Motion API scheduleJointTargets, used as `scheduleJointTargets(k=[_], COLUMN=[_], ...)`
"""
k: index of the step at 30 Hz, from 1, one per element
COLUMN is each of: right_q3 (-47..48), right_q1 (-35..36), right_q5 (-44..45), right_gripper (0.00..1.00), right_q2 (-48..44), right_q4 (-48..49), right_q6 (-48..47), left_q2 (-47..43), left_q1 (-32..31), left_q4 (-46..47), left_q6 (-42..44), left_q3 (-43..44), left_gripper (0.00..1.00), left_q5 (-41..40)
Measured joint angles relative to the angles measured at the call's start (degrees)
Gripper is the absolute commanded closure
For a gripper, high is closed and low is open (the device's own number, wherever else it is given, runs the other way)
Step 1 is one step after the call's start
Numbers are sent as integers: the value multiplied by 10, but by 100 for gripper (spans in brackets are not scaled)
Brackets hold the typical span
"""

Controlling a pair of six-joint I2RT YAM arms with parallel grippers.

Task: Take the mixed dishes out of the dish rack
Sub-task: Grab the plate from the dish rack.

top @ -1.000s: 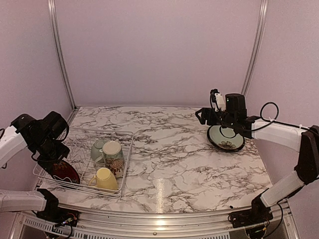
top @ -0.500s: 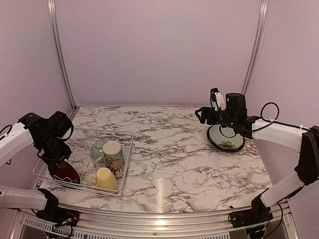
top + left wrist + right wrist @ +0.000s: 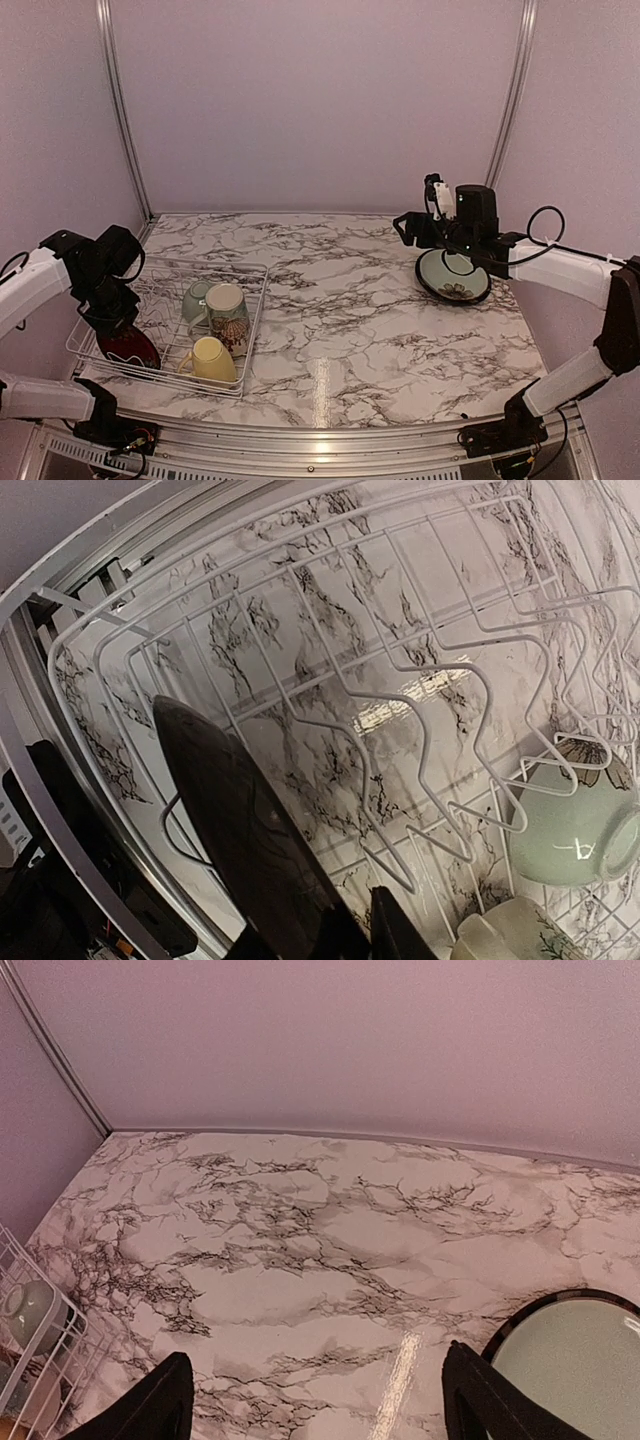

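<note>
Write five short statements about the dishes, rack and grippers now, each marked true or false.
1. The dark red patterned plate stands on edge in the dish rack. True.
2. The pale yellow mug sits on the bare table. False: it is inside the dish rack, at its near end.
3. The left gripper has its fingers astride the dark red patterned plate's top edge. True.
4. The right gripper grips a plate. False: its jaws are open and empty.
5. The pale green plate is in the dish rack. False: it lies on the table, at the right.
</note>
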Motion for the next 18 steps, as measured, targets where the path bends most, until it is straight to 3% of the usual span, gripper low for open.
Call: scheduleJointTargets(k=[6, 18], right_q3=[0, 0], right_q1=[0, 16], right_q5=[5, 23], right_gripper=[18, 18], right_q2=[-6, -10], right_q4=[0, -1], right_q6=[0, -3], left_q2=[-3, -12], left_q1=[29, 50], left_q4=[14, -21], left_q6=[-22, 7], left_q3=[5, 61], left_gripper=[99, 100], left_q5=[10, 12])
